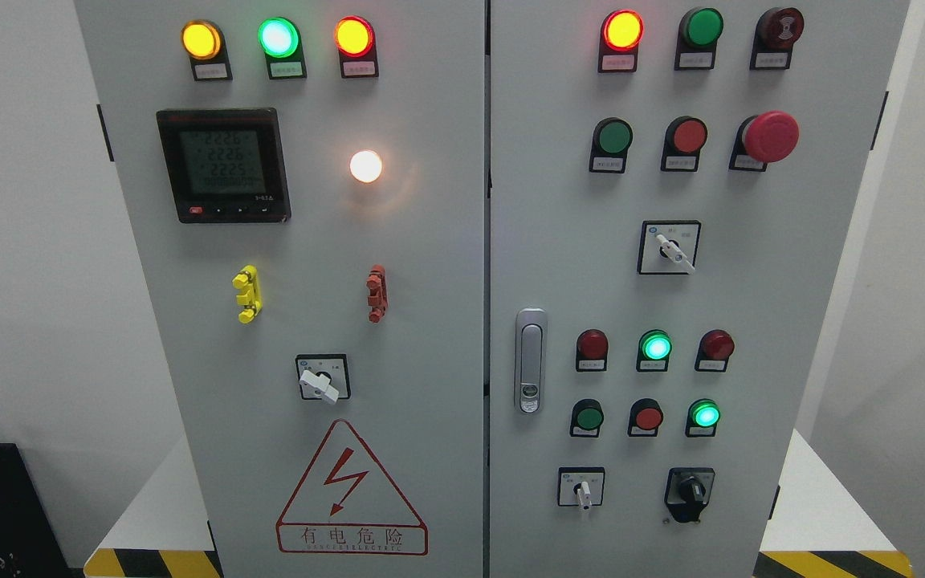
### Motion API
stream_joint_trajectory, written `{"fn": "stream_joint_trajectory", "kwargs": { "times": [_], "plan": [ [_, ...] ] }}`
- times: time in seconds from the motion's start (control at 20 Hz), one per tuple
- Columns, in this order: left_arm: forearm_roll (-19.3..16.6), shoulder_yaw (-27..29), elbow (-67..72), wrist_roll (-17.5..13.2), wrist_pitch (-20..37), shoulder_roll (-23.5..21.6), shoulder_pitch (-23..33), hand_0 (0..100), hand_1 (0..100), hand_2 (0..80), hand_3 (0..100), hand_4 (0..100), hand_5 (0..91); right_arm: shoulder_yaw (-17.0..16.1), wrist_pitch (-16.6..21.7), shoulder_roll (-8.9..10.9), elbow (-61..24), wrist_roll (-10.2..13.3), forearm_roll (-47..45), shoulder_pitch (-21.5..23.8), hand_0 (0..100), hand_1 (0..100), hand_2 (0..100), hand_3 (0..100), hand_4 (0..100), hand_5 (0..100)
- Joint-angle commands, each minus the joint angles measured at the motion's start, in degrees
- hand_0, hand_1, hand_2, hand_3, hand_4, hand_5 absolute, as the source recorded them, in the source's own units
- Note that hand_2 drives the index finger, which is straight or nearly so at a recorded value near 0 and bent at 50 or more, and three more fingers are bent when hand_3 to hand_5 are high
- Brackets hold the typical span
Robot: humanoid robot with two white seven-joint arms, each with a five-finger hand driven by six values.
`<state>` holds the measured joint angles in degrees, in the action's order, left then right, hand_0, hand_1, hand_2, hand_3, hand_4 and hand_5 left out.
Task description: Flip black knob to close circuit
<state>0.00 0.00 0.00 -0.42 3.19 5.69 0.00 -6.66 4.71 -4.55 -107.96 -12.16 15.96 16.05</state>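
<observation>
The black knob [690,490] sits at the lower right of the right cabinet door [751,321], on a light grey plate, its handle pointing roughly straight down. Neither of my hands nor either arm shows anywhere in the head view. To the knob's left is a white-handled rotary switch [583,490].
A grey two-door electrical cabinet fills the view. The right door carries a red mushroom button [769,136], lit lamps and push buttons, another white switch [671,249] and a door latch [530,361]. The left door has a meter [223,164], lamps, a white switch [320,381] and a warning triangle [350,490].
</observation>
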Motion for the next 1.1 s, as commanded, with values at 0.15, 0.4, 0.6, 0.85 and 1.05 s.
{"fn": "stream_joint_trajectory", "kwargs": {
  "times": [0.15, 0.4, 0.6, 0.85, 1.05],
  "plan": [
    [0.44, 0.62, -1.93, -0.02, -0.03, 0.03, 1.93, 0, 0, 0.0, 5, 3, 0.0, -3.97, -0.84, 3.57, -7.62, 3.64, 33.40, -5.59, 0, 28, 67, 83, 72, 74],
    [0.44, 0.62, -1.93, -0.02, -0.03, 0.03, 1.93, 0, 0, 0.0, 5, 3, 0.0, -3.89, -4.97, 5.42, -7.62, 2.94, 43.63, -7.70, 0, 31, 80, 97, 75, 80],
    [0.44, 0.62, -1.93, -0.02, -0.03, -0.06, 1.93, 0, 0, 0.0, 5, 3, 0.0, -2.75, -8.49, 5.51, -7.18, 1.18, 51.79, -10.68, 0, 29, 85, 100, 78, 82],
    [0.44, 0.62, -1.93, -0.02, -0.03, 0.03, 1.93, 0, 0, 0.0, 5, 3, 0.0, -0.73, -8.14, 5.43, -3.85, -0.94, 55.84, -12.88, 0, 21, 86, 100, 79, 83],
    [0.44, 0.62, -1.93, -0.02, -0.03, 0.03, 1.93, 0, 0, 0.0, 5, 3, 0.0, 0.25, -8.58, 4.81, -0.86, -0.85, 56.38, -16.92, 0, 20, 86, 100, 79, 83]
  ]
}}
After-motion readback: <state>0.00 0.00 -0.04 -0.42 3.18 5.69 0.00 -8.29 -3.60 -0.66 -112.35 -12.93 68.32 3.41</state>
